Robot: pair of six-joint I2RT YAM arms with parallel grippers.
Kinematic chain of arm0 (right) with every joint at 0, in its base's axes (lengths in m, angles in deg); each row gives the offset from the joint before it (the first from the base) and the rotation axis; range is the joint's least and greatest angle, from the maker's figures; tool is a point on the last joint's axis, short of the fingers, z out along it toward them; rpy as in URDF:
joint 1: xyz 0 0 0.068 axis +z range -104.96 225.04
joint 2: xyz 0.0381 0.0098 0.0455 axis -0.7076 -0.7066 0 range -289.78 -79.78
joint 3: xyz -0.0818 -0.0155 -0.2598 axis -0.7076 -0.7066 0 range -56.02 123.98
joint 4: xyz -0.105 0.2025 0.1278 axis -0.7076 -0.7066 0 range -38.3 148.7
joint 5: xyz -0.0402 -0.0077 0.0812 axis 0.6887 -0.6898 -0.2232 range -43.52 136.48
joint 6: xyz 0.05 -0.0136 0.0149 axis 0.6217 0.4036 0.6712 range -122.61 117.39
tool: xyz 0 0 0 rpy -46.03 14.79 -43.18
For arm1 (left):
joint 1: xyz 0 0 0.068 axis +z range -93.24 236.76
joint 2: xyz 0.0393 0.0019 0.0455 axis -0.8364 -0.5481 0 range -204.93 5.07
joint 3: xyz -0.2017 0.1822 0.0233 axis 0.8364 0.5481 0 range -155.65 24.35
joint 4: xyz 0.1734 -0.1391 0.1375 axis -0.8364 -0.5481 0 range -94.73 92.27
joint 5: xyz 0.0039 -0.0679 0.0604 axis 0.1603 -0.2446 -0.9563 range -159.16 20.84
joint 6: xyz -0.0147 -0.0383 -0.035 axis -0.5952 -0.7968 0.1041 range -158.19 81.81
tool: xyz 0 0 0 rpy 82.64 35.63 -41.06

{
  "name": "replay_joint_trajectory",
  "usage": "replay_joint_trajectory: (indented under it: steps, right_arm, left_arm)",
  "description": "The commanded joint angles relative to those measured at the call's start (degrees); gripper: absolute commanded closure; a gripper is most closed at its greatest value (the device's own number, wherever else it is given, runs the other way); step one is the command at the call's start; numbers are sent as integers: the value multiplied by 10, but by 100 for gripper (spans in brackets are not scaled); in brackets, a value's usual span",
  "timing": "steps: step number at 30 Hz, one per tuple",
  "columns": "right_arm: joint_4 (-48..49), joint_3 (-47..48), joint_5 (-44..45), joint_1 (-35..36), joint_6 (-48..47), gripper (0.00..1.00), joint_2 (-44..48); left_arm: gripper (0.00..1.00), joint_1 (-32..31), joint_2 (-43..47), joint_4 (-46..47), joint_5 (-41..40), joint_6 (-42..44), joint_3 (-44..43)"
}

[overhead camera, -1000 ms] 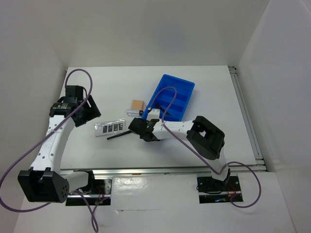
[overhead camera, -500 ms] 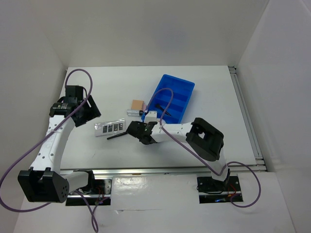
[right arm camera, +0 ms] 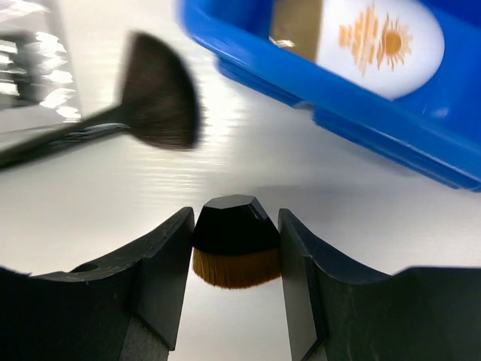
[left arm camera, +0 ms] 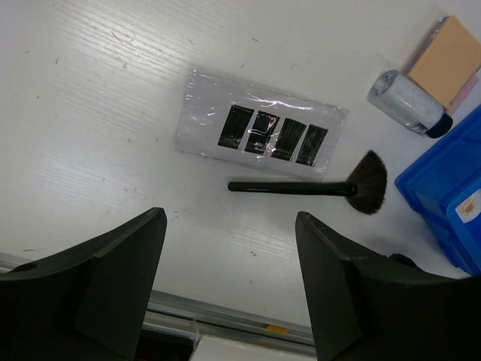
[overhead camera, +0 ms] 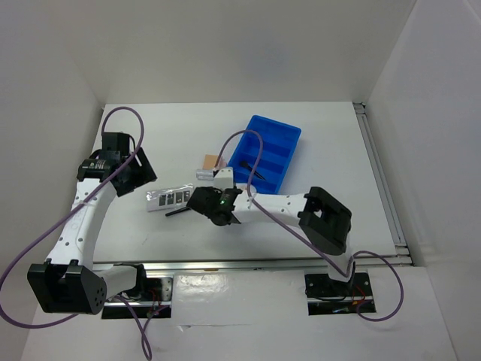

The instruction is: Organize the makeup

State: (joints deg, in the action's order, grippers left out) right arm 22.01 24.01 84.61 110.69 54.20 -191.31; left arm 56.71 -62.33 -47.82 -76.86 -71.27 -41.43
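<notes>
The job looks barely begun. The white oval compact sits in the blue bin, ahead-right of the right end effector, which is clamped on a stubby tan-bristled brush. The left end effector gapes wide and empty. Ahead of it on the worktop lie the fan brush, palette strip, silver tube and tan pad.

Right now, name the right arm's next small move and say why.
Probably lift straight up, enough to clear the blue bin wall: the right tool looks shut on the short brown-bristled brush, low over the table, with the bin just beyond.
</notes>
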Motion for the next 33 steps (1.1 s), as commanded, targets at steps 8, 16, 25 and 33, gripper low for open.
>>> replay_joint_trajectory:
  steps: [8,16,25,33]
  right_arm:
    - [-14,120,62,-32,-134,64,114]
    - [35,105,-38,-192,-170,64,134]
    - [68,85,-100,-297,-182,64,101]
    - [80,47,-141,-326,-172,64,71]
  left_arm:
    - [17,-2,11,-33,-49,-22,-38]
    - [17,-2,-5,-46,-73,-54,-44]
    - [17,-2,-45,-40,-67,-59,-61]
    - [17,-2,-62,-34,-67,-54,-61]
